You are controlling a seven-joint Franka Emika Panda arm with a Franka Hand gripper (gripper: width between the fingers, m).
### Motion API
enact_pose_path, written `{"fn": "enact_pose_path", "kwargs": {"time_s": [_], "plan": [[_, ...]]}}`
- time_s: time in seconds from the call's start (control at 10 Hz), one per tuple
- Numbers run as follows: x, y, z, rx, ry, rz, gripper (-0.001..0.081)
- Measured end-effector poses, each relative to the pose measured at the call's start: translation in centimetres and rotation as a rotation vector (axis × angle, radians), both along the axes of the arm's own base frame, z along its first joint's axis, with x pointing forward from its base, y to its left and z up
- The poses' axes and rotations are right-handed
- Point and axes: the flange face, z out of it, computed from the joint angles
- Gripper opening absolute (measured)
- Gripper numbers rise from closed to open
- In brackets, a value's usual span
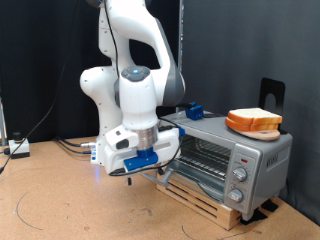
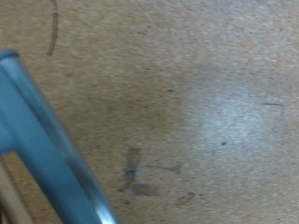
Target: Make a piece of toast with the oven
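While hanging low over the tabletop, just off the oven's front corner, the gripper (image 1: 137,163) stands fully open; cannot see anything between its blue plastic fingers. Carries a white, smooth, rounded arm (image 1: 135,70) rising towards twelve o'clock in the exterior view.

At three o'clock from the gripper, just beside it: the oven (image 1: 225,155), boxy, brushed silver-grey, with a glass front, wire rack bars behind it and two round knobs stacked on the side panel. The door is partly lowered. Sits on a slatted pale wooden pallet (image 1: 205,197).

On the oven's flat roof, at two o'clock from the gripper and well apart from it: two stacked slices of toast (image 1: 253,121), squarish, pale cream face, orange-brown crust, lying flat.

In the wrist view, no fingers; only a slanted blue-grey bar (image 2: 42,140) with a glossy edge, blurred, over the tabletop (image 2: 206,84), a matt, speckled brown fibreboard bearing dark smudges.
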Motion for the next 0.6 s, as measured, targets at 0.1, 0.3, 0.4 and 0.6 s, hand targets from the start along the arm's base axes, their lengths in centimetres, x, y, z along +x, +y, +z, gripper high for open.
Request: {"fn": "enact_pose_path", "kwargs": {"time_s": [0.1, 0.3, 0.4, 0.6], "plan": [[0.1, -0.6, -1.0, -0.018, 0.012, -0.001, 0.0807], [0.0, -1.6, -2.9, -0.047, 0.021, -0.001, 0.0807], [-0.1, -2.3, -3.9, -0.045, 0.060, -0.015, 0.0807], [-0.1, -3.2, -5.8, -0.027, 0.125, -0.052, 0.0807]]}}
